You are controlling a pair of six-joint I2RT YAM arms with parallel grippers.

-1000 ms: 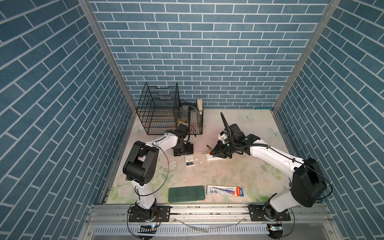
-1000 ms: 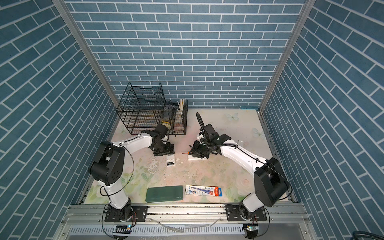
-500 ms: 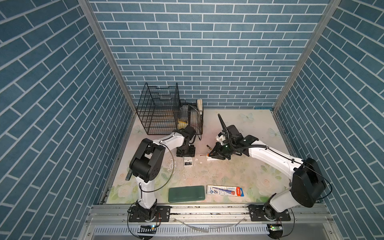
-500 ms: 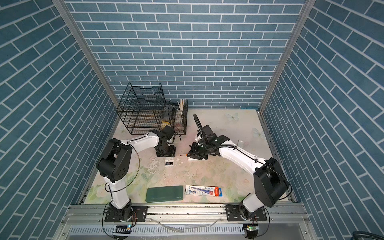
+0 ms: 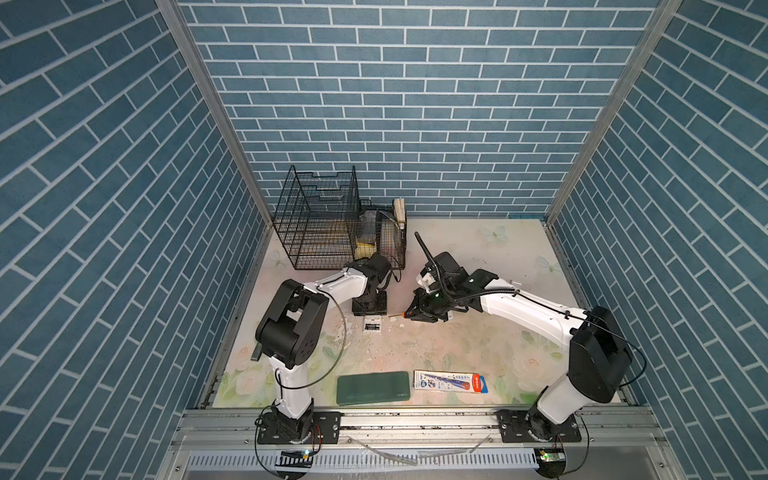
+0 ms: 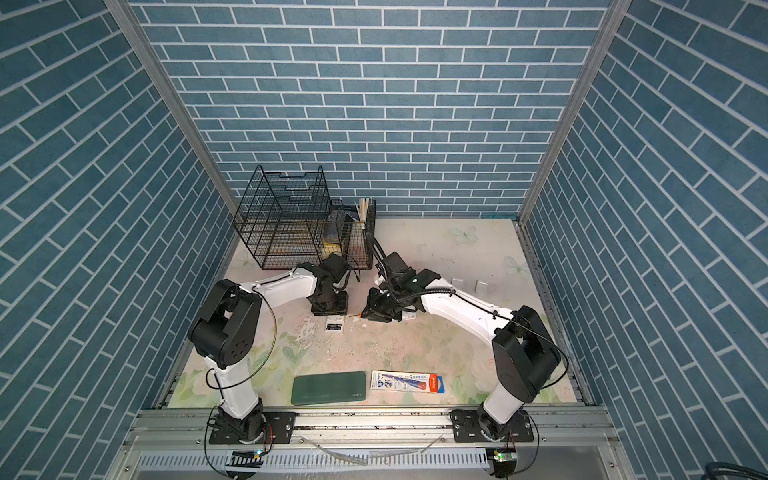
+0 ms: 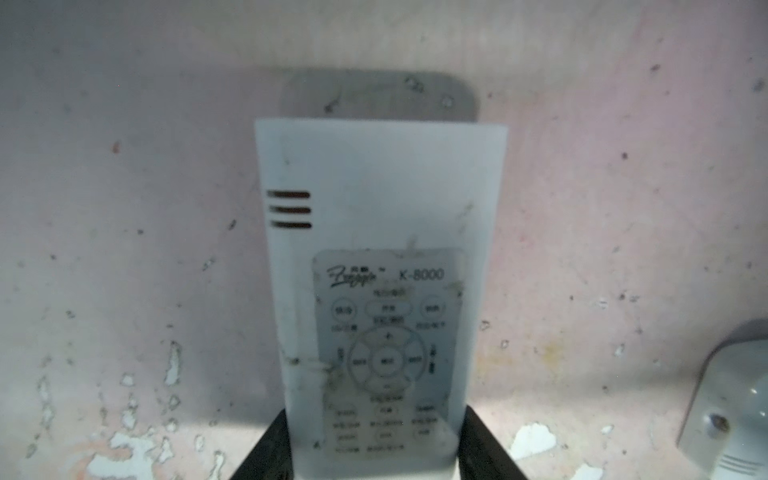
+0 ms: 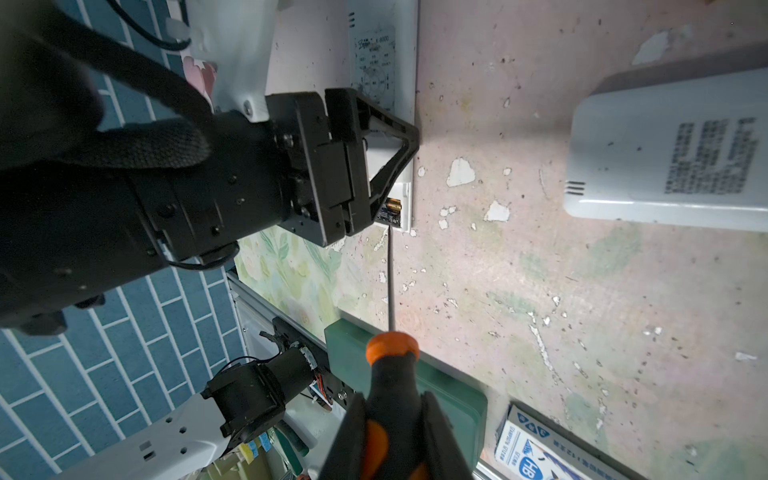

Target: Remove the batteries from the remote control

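Since 1 second ago the right gripper point(image 8: 395, 436) has carried its screwdriver point(image 8: 392, 374) leftward, closer to the remote control point(image 7: 374, 199), and the left gripper point(image 5: 370, 306) has settled lower over it. 1 of the batteries point(image 8: 390, 206), a slim black cylinder with a gold metal end, shows in the open compartment at 1 end of the remote control. It lies straight ahead of the screwdriver. The thin steel shaft points at that opening, tip just short, roughly in line with the remote control's long axis in the right wrist view.

The right gripper is clamped on the black-and-orange handle. The left gripper straddles the remote control's middle with its fingers point(image 7: 266, 453) at the 2 long edges; I cannot tell whether they press. The remote control is a flat, matte white slab with 3 vent slots and a printed button panel. The table point(image 8: 540, 291) covering is pink, floral and flaking.
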